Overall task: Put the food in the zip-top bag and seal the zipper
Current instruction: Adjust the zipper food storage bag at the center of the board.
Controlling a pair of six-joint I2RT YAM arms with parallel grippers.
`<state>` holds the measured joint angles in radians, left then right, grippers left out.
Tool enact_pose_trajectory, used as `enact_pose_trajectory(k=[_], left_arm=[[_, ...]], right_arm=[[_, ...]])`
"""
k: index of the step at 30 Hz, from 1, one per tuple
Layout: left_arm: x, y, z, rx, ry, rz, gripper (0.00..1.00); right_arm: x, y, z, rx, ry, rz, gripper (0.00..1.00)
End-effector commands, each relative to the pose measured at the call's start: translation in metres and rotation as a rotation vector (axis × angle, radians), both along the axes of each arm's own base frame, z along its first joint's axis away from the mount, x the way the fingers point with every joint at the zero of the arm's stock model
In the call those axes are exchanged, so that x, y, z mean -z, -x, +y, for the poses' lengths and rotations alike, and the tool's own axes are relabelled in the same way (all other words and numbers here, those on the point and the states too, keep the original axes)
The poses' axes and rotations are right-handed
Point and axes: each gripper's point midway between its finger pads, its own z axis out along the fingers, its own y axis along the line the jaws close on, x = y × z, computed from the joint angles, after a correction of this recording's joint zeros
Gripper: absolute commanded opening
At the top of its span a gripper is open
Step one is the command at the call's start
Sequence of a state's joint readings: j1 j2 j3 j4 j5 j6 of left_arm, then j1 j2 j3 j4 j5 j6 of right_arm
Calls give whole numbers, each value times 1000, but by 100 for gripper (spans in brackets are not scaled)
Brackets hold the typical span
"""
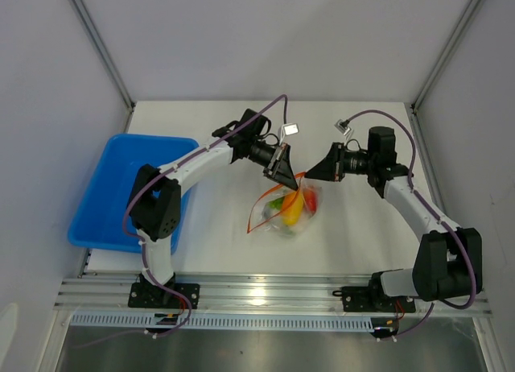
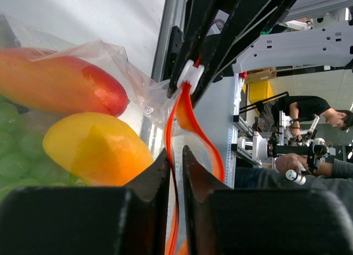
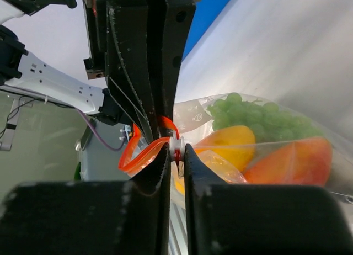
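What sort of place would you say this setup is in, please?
Probably a robotics lab work cell: white panels wall in the table, an aluminium rail runs along its near edge, and the left wrist view shows a person at other equipment beyond.

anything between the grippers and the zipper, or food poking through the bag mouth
Nothing visible does. The left gripper is slightly open around the zipper, and the right gripper pinches it directly. The yellow fruit and red-orange piece sit inside the zip-top bag, none poking out of its mouth.
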<state>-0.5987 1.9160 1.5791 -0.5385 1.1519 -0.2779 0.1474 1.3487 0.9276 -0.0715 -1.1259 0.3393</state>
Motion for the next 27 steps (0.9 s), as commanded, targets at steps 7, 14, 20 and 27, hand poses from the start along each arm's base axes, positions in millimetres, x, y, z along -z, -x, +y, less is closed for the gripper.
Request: enact_pose_trajectory(k=[7, 14, 20, 27], left_arm=[[-29, -2, 8, -12, 51, -152, 47], [-41, -18, 15, -130, 25, -290, 68], [-57, -41, 23, -268, -25, -408, 77], [-57, -46, 24, -318, -70, -459, 81]], right_arm=[[-25, -3, 9, -26, 7, -23, 0], [-16, -6, 9, -14, 49, 32, 0], [-14, -5, 14, -13, 74, 70, 0], [-32, -8, 29, 12, 52, 159, 0]])
